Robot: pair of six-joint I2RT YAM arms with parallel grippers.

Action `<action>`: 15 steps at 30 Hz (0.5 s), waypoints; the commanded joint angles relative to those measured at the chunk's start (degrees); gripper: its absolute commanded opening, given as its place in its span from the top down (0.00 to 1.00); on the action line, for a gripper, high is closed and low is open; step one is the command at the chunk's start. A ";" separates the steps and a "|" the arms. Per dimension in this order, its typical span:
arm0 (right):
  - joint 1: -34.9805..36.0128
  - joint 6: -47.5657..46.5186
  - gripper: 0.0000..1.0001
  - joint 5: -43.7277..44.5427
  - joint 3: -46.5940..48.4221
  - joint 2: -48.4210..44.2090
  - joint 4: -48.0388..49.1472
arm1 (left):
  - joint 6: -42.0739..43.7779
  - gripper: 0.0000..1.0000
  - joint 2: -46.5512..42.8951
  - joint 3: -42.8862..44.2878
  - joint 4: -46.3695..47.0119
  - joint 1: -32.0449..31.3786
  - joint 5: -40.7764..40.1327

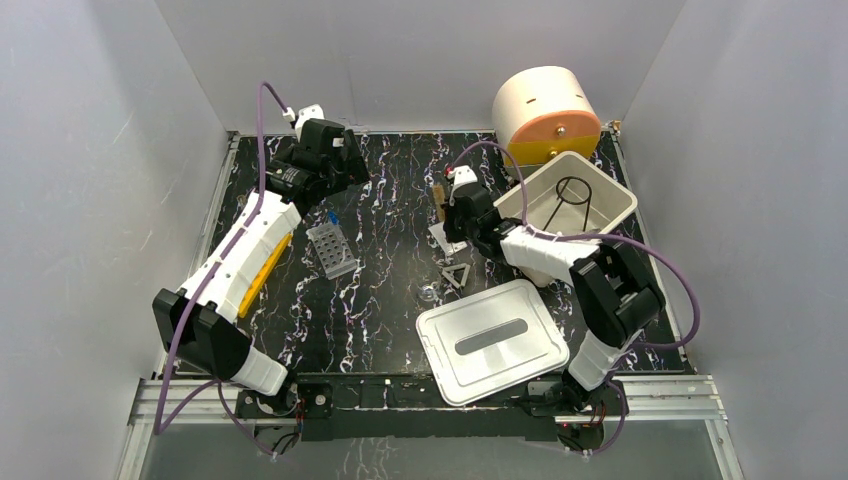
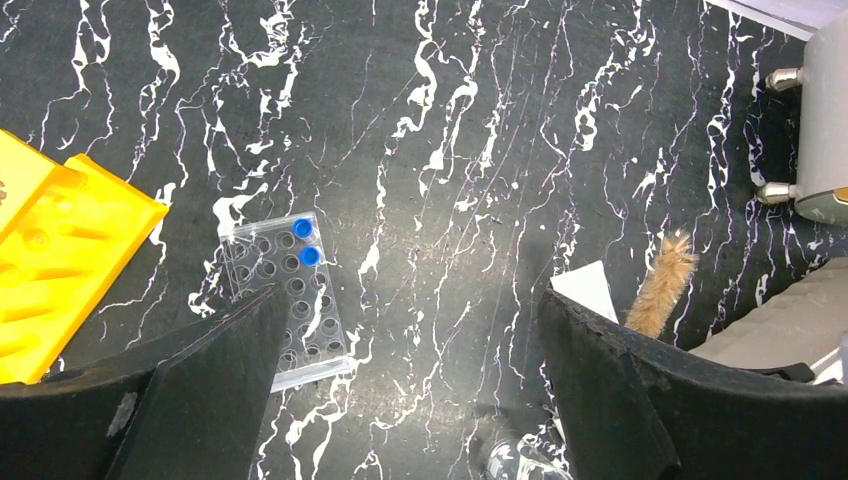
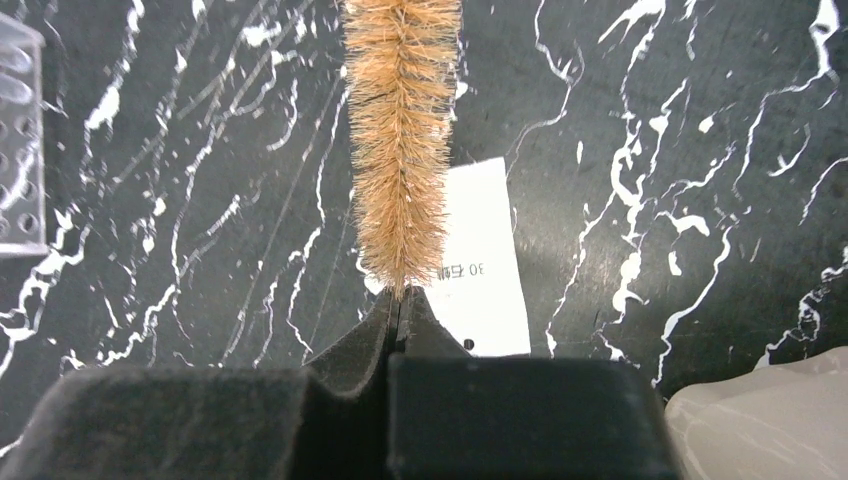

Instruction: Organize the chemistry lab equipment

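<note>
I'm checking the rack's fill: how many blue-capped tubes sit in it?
2: one blue-capped tube in the grey tube rack's corner hole, the other next to it. Some holes are hidden.

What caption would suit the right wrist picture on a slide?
Right gripper shut on a tan bristle brush, white paper tag beside it.

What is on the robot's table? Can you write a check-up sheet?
Surface: black marbled table.
Job's things: grey tube rack holding two blue-capped tubes; white triangle; small clear item; black wire loop inside white bin; bristle brush.
Clutter: bin lid, paper tag, yellow tray.
Grippers: left tool open, empty; right tool shut on the bristle brush.
Cables: purple cables loop off both arms.
Surroundings: white walls; round cream-and-orange device behind the bin.
</note>
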 commanded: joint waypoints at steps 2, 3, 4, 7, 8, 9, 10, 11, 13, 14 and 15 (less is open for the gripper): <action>0.74 2.18 1.00 4.18 -2.77 -4.06 12.85 | -0.05 0.06 -2.50 -0.27 1.00 0.32 1.18; 0.74 2.44 1.00 4.78 -2.96 -3.86 13.12 | -0.13 0.06 -2.45 -0.28 0.99 0.32 1.32; 0.74 2.75 1.00 5.30 -2.68 -3.67 12.95 | -0.11 0.06 -2.42 -0.31 0.99 0.32 1.42; 0.74 2.97 1.00 5.87 -0.75 -3.35 11.58 | -0.05 0.06 -2.42 -0.31 1.09 0.31 1.64; 0.74 3.20 1.00 6.49 0.31 -3.34 10.36 | -0.05 0.06 -2.42 -0.31 1.11 0.32 1.71; 0.75 3.90 1.00 7.28 1.78 -3.30 8.81 | -0.01 0.06 -2.42 -0.34 1.07 0.31 1.73; 0.74 4.46 1.00 8.51 3.45 -3.38 6.44 | 0.03 0.06 -2.42 -0.32 1.07 0.28 1.74; 0.69 4.81 1.00 9.54 5.22 -3.66 4.12 | 0.04 0.06 -2.48 -0.32 0.99 0.32 1.66; 0.45 4.87 1.00 10.32 8.05 -4.69 0.43 | 0.10 0.06 -2.50 -0.25 1.05 0.29 1.65; 0.31 4.82 1.00 10.51 9.18 -5.42 -0.59 | 0.11 0.06 -2.50 -0.23 1.05 0.32 1.65; 0.14 4.67 1.00 10.81 9.94 -6.26 -1.18 | 0.11 0.06 -2.50 -0.19 1.06 0.32 1.58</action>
